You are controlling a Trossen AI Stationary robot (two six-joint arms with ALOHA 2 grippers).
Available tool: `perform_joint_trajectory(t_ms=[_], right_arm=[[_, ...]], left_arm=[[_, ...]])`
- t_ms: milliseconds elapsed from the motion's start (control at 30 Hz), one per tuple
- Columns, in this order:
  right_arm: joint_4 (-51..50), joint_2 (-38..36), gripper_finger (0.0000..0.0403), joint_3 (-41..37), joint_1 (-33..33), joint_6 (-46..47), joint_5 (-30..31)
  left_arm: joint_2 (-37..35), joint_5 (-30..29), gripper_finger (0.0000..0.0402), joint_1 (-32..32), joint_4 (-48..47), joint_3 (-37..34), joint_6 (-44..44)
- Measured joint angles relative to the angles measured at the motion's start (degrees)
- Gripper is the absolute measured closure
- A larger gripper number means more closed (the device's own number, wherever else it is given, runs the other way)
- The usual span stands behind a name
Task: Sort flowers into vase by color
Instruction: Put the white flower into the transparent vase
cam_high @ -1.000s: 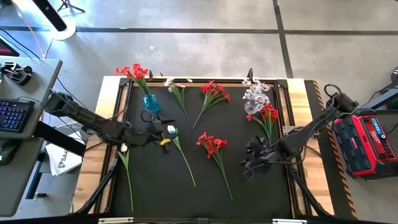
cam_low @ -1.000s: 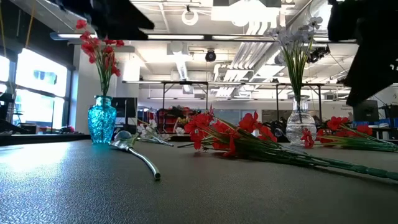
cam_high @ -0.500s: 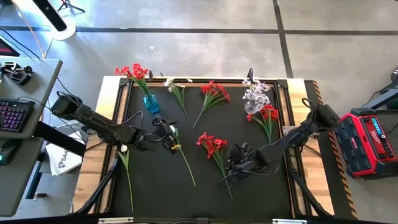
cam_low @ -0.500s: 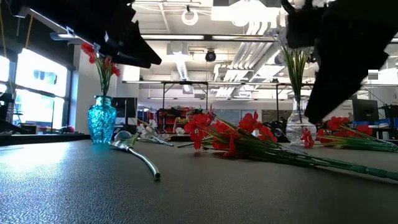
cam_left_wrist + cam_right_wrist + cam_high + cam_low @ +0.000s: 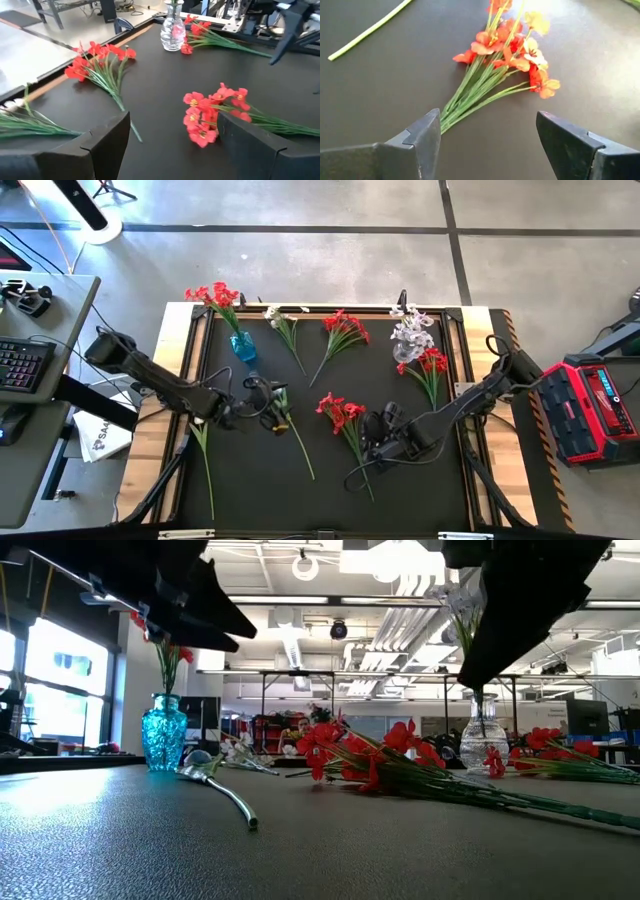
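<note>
A blue vase (image 5: 241, 345) at the far left holds red flowers (image 5: 213, 297). A clear vase (image 5: 406, 352) at the far right holds white flowers (image 5: 411, 326). Red sprigs lie flat on the black mat at the centre (image 5: 340, 412), far middle (image 5: 343, 330) and right (image 5: 432, 365). White sprigs lie at the far side (image 5: 285, 321), by my left gripper (image 5: 290, 428) and at the left edge (image 5: 203, 442). My left gripper (image 5: 272, 408) hovers open over the white sprig's head. My right gripper (image 5: 487, 135) is open above the centre sprig's stems (image 5: 470, 95), touching nothing.
The mat's raised black frame (image 5: 172, 410) bounds the work area. A red power unit (image 5: 590, 405) stands off the table's right side, and a keyboard desk (image 5: 25, 365) off the left. Bare mat (image 5: 420, 490) lies toward the near edge.
My right gripper has travelled toward the table's left, from the right side to over the centre red sprig's stems, rolling its wrist and staying open. My left gripper has sunk a little toward the mat near the white sprig, also open. No flower has moved.
</note>
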Motion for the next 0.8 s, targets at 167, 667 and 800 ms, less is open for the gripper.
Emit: perform_joint_trajectory(t_ms=[167,667,800], right_arm=[[3.1,0.0,0.0128,0.0,0.0,1.3,0.0],[13.6,4.8,0.0128,-0.1,0.1,-9.5,0.2],[13.3,5.0,0.0128,-0.1,0.4,-10.1,1.6]], left_arm=[[3.4,-1.9,0.0117,-4.4,2.0,0.0,-5.0],[15.5,-4.3,0.0117,-11.6,2.3,1.1,-41.3],[21.8,1.5,0.0118,-7.9,-4.0,7.5,-46.5]])
